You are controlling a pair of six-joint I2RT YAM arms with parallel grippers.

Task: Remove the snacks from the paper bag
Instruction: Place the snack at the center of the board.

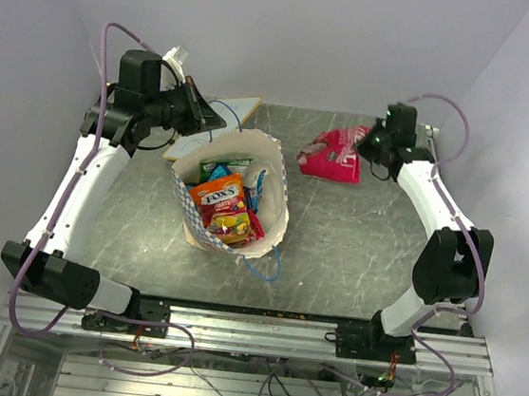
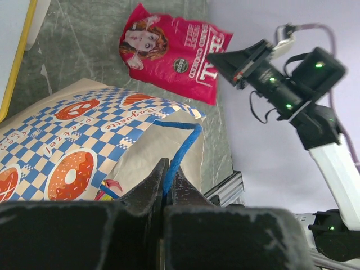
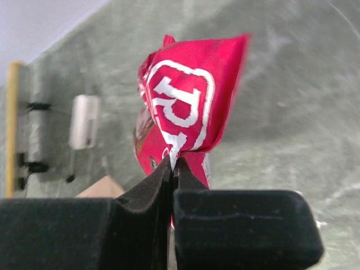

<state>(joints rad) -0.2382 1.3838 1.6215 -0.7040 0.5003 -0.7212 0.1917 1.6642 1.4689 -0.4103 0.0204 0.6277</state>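
On the grey-green marbled tabletop (image 1: 356,237), left of centre, stands the big cream paper bag with the blue-and-white checkered band (image 1: 277,199), mouth open to the ceiling. The top camera looks right into it: an orange-red glossy packet printed "FOXS" (image 1: 223,203), a green packet (image 1: 216,167) behind it, plus some blue bits I can't make out. My left wrist cam only gets the outside with the donut prints, but it shows my left gripper (image 2: 167,171) pinched shut on the thin blue string handle (image 2: 183,143). My right gripper (image 3: 171,166) has its fingers clamped on one corner of the big glossy red snack bag (image 3: 188,95), which is at the back right, out of the paper bag and apart from it. A flat white board with a wooden edge (image 1: 239,109) sits behind the paper bag.
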